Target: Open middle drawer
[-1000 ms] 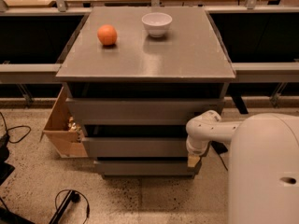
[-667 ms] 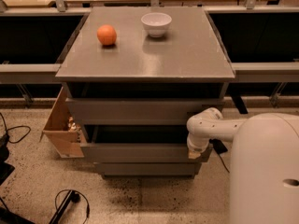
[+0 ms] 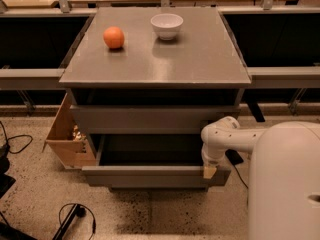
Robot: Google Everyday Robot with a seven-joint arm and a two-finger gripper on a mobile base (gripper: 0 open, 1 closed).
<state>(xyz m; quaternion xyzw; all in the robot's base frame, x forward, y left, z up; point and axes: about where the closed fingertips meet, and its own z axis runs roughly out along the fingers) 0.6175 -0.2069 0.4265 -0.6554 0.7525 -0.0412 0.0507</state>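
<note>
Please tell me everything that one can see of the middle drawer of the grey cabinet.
The wide grey middle drawer has a plain, flat front panel without a handle; the material looks like painted metal or laminate. It stands partly pulled out of the grey cabinet, level, and its shallow interior is dark, so no contents can be made out. The robot's white arm reaches down at the panel's right end, where the tool sits at the top edge, seemingly touching it.
</note>
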